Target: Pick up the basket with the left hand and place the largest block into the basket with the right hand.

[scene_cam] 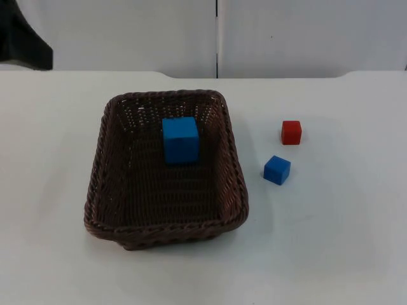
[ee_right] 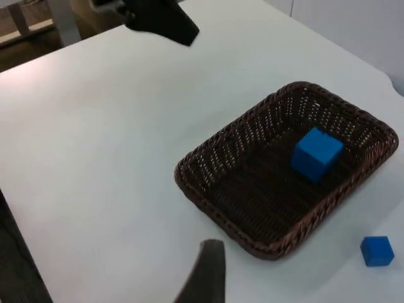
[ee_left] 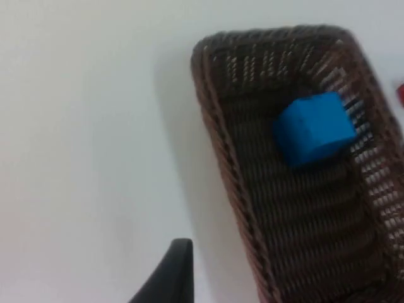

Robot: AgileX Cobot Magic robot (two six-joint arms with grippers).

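Note:
A dark brown wicker basket (scene_cam: pixel 165 230) rests on the white table, left of centre. The largest block, a blue cube (scene_cam: pixel 180 140), lies inside it near the far wall. The left wrist view looks down on the basket's rim (ee_left: pixel 218 145) and the cube (ee_left: pixel 314 128) from beside the basket. My left gripper (ee_right: pixel 165 25) hangs above the table, well apart from the basket and holding nothing. My right gripper (ee_right: pixel 205 278) is raised clear of the basket (ee_right: pixel 208 202), with the cube (ee_right: pixel 317 153) lying beyond it.
A small blue block (scene_cam: pixel 277 169) and a small red block (scene_cam: pixel 291 132) sit on the table just right of the basket. The left arm (scene_cam: pixel 22 38) is at the back left corner. The grey partition wall closes the far edge.

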